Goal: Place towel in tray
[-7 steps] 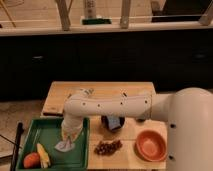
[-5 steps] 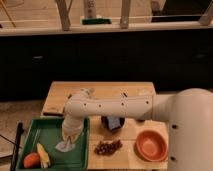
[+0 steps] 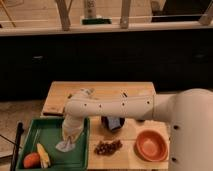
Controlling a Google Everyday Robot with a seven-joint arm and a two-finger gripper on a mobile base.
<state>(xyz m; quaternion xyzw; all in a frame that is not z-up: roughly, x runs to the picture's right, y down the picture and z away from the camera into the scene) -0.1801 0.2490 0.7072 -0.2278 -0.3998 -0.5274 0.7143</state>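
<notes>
Over the tray point(image 3: 48, 132): gripper point(image 3: 69, 139) at the towel point(image 3: 64, 146) (its grip we cannot tell).
Change: the gripper has opened wider since before.

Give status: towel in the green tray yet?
Done: the small pale grey-blue cloth towel is over the green rectangular plastic tray. In hand: the gripper hangs low in the tray's right half, towel at its tip; floor contact unclear. Left: release and retract the arm.
</notes>
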